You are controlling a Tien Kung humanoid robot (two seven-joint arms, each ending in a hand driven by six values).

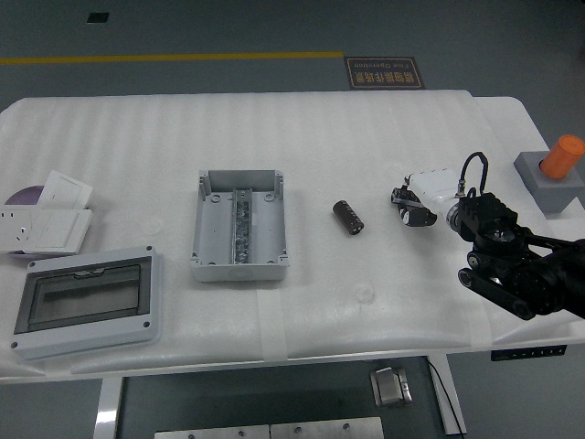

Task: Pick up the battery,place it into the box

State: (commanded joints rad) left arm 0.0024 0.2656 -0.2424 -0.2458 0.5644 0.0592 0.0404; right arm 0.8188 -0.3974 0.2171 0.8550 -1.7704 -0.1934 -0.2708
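The battery (348, 218) lay on the table (384, 137), between the open grey box (239, 224) on its left and the right hand (430, 206) on its right, touching neither. The hand was released and held nothing. A lid (87, 300) lay near the left edge.

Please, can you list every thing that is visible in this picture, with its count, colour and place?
dark cylindrical battery: 1, black-brown, lying on the table right of centre
open grey plastic box: 1, grey, table centre, metal rail inside
grey cover with a dark window: 1, near left
white socket plates: a few, far left
orange cylinder in a grey holder: 1, far right
white padded table: 1
right robot hand: 1, black with white, fingers relaxed, empty, right of the battery
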